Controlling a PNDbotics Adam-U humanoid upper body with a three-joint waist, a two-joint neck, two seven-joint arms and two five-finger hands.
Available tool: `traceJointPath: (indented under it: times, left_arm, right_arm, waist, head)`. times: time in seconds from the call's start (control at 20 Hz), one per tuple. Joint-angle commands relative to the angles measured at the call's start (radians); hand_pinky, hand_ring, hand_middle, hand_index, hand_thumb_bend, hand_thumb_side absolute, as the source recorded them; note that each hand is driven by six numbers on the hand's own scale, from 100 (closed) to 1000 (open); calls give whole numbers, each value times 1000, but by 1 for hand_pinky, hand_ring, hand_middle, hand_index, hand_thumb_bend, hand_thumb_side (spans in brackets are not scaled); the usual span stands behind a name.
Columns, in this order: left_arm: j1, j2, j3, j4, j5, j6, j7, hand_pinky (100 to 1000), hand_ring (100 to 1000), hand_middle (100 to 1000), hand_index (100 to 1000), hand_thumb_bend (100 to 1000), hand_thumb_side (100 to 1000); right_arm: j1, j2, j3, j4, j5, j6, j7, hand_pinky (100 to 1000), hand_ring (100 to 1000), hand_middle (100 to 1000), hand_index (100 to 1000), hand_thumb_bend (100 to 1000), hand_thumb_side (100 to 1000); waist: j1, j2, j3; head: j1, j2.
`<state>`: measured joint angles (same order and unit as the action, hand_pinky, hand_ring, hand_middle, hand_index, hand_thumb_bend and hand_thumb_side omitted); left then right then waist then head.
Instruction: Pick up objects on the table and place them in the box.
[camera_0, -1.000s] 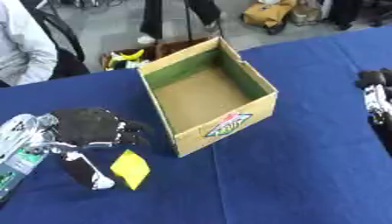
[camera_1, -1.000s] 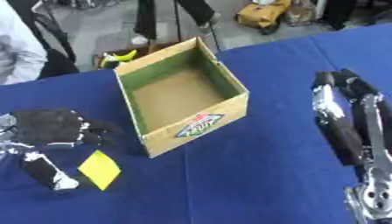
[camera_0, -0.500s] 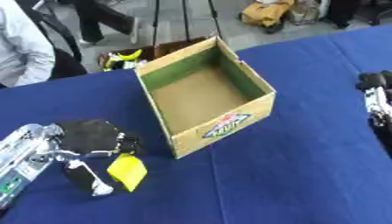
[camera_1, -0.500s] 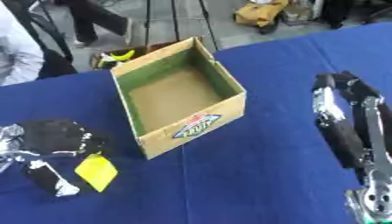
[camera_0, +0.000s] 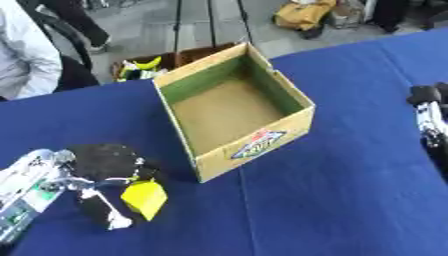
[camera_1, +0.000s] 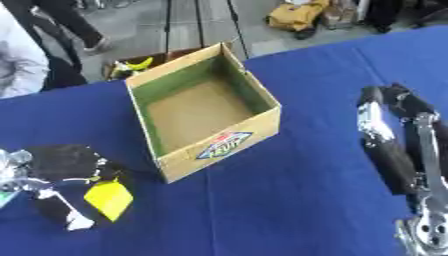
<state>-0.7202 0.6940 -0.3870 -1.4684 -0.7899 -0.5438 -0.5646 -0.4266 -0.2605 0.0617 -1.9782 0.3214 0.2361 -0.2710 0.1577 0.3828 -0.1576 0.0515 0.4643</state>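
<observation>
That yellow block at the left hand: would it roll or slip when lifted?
The yellow block shows flat faces and edges, so it probably won't roll. It looks small and likely light. The left hand seems curled against it, though how much contact it has is unclear, so slipping remains possible.

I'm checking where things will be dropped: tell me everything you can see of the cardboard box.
The box is brown cardboard, open-topped and seemingly empty, with green inner walls, a plain brown floor and a colourful label on its near side. It stands upright, turned askew, on the blue table, near its far edge. Nothing visibly touches it; the left hand is beside it.
</observation>
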Motion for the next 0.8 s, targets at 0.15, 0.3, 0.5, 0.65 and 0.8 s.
traceJointPath:
  times: [0.15, 0.3, 0.5, 0.65, 0.8]
  left_arm:
    - [-7, 6, 0, 25, 12, -342, -342, 462, 644, 711, 893, 396, 471]
    - [-5, 2, -1, 35, 18, -339, -342, 447, 620, 682, 897, 379, 467]
    - [-4, -1, 2, 41, 38, -330, -342, 419, 595, 639, 892, 368, 460]
    - [-3, 1, 4, 39, 51, -320, -342, 401, 584, 623, 883, 339, 454]
    - [-4, 3, 6, 35, 55, -311, -342, 388, 568, 619, 879, 325, 446]
  right_arm:
    - [-13, -16, -7, -13, 5, 1, -6, 944, 1000, 626, 730, 100, 754]
    - [-14, -16, -7, -13, 3, 1, -7, 944, 1000, 625, 729, 100, 754]
    - [-15, -17, -7, -13, 2, 0, -6, 944, 1000, 625, 729, 100, 755]
    - [-15, -17, -7, -13, 1, -1, -6, 943, 1000, 625, 729, 100, 755]
    - [-16, -16, -6, -13, 1, -1, -5, 943, 1000, 625, 730, 100, 755]
  waist:
    - [-9, -14, 0]
    - [-9, -13, 1]
    - [-10, -11, 3]
    - [-11, -11, 4]
    - [-12, -11, 5]
  head:
    - [3, -12]
    - [3, -13]
    - [1, -14]
    - [1, -14]
    - [0, -16]
